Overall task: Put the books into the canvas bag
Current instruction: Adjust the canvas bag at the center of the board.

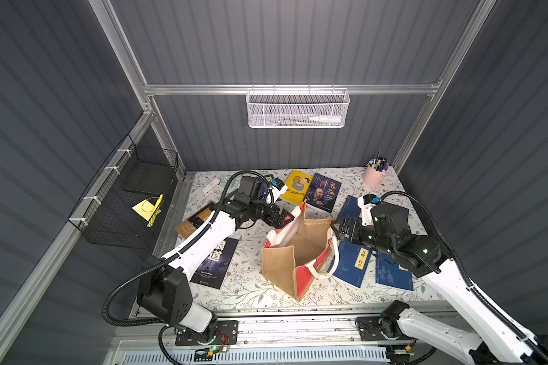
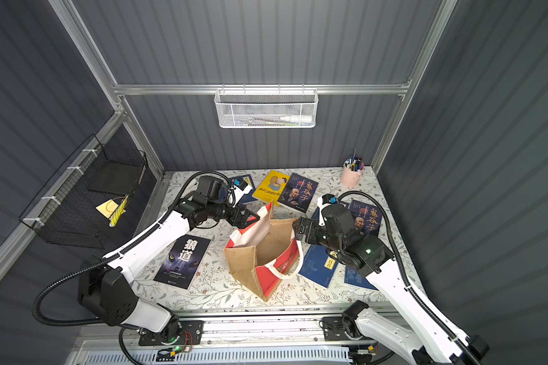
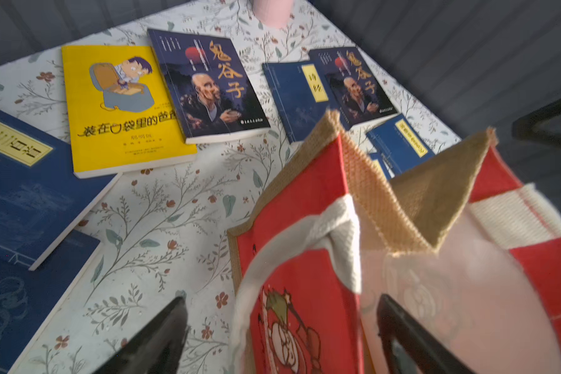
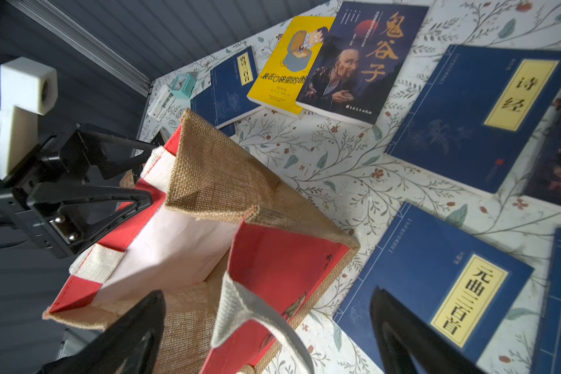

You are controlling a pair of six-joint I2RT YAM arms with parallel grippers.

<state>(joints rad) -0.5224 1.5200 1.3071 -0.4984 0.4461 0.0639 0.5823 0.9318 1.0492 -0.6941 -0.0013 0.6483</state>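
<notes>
Two pairs of jaws, left and right, straddle opposite walls of the canvas bag (image 1: pixel 279 268), both spread, clamping nothing; uneven tugs could topple it.

The canvas bag (image 1: pixel 282 268) is standing in the middle of the surface (image 1: pixel 250 290), with books (image 1: pixel 325 191) lying behind it along the far edge and toward the left and right edges, a pen cup (image 1: pixel 374 177) sitting in the far right corner, and the left tool (image 1: pixel 287 218) and right tool (image 1: pixel 334 229) flanking the bag's rim.
</notes>
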